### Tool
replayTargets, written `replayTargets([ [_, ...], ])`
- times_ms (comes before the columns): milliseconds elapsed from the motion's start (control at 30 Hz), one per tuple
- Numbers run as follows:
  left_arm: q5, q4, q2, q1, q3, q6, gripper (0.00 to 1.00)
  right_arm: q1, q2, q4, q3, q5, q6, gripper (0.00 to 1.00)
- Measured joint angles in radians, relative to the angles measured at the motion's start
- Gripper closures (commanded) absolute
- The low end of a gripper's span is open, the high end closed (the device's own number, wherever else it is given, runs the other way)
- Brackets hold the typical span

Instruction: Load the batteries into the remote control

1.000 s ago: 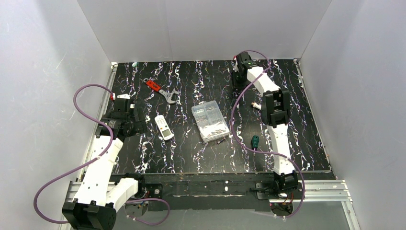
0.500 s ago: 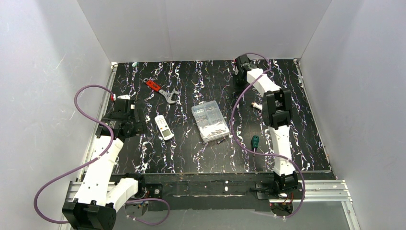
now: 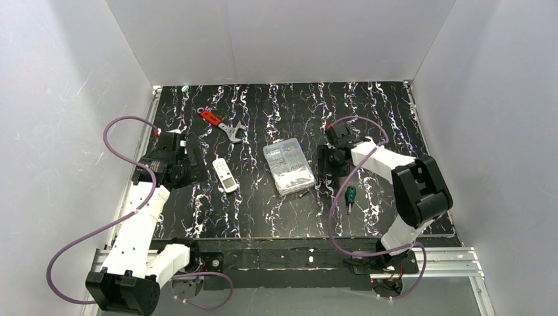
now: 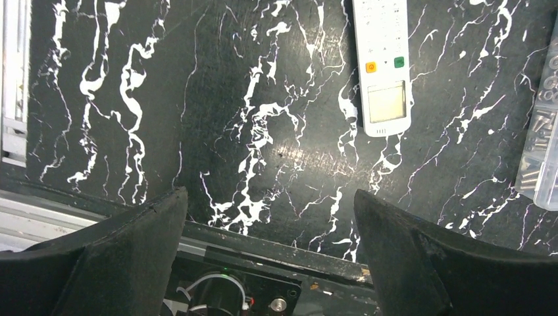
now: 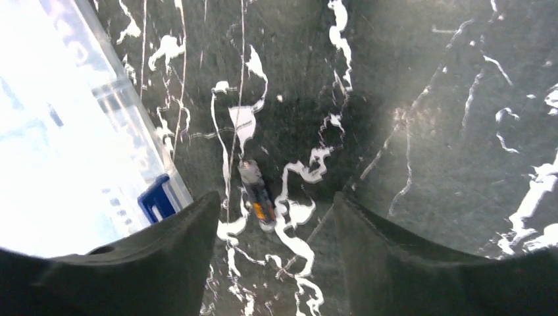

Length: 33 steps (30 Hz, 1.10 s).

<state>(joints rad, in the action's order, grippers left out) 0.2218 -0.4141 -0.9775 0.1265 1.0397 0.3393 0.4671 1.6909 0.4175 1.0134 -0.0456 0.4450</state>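
Two arms, bases at the near edge of one black marbled table (image 3: 263, 210). Nearest loose item: one green-handled screwdriver (image 3: 350, 195), lying flat on the right side, just near of the right gripper (image 3: 327, 163).

Right gripper (image 5: 275, 201) hangs low over the table, jaws apart, nothing between the pads. On the table past its fingertips lies one small grey piece with an orange end (image 5: 256, 197) — too small to tell what it is. It lies just beside the clear box (image 5: 66, 131), near the box's blue latch (image 5: 156, 197).

Left gripper (image 3: 187, 164) sits on the left side, jaws spread wide and empty — the left wrist view shows both fingers (image 4: 131, 243) far apart over bare table.

One remote control (image 3: 225, 174), white, lies flat between the left gripper and the clear box (image 3: 288, 168), touching neither. Its display and one orange and one green button face up (image 4: 385, 66).

One clear box, lid shut, mid-table, full of small metal parts.

Farther back, left of centre: one adjustable wrench (image 3: 224, 126) with a red handle, well apart from the rest.
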Motion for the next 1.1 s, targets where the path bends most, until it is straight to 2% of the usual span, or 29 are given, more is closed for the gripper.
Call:
replayTargets([
  [133,0.001,-0.026,-0.046,0.000,0.003,0.048,0.01,0.002,-0.073,0.032,-0.012,-0.021,-0.003,0.22],
  [433,-0.003,-0.065,-0.183,0.001,0.009,0.180,0.01,0.000,-0.283,0.050,-0.007,0.005,-0.021,0.21],
  [533,-0.002,-0.043,-0.225,0.038,0.007,0.226,0.01,0.000,-0.314,0.051,-0.007,0.026,-0.029,0.21],
  [700,0.017,0.020,-0.366,0.193,0.015,0.289,0.01,0.000,-0.325,0.055,-0.009,0.054,-0.023,0.18],
  [867,0.046,0.043,-0.541,0.203,0.044,0.386,0.01,0.000,-0.366,0.052,-0.050,0.076,0.014,0.18],
  [1100,0.042,0.151,-0.624,0.203,0.049,0.487,0.00,0.000,-0.422,0.052,-0.110,0.095,0.062,0.18],
])
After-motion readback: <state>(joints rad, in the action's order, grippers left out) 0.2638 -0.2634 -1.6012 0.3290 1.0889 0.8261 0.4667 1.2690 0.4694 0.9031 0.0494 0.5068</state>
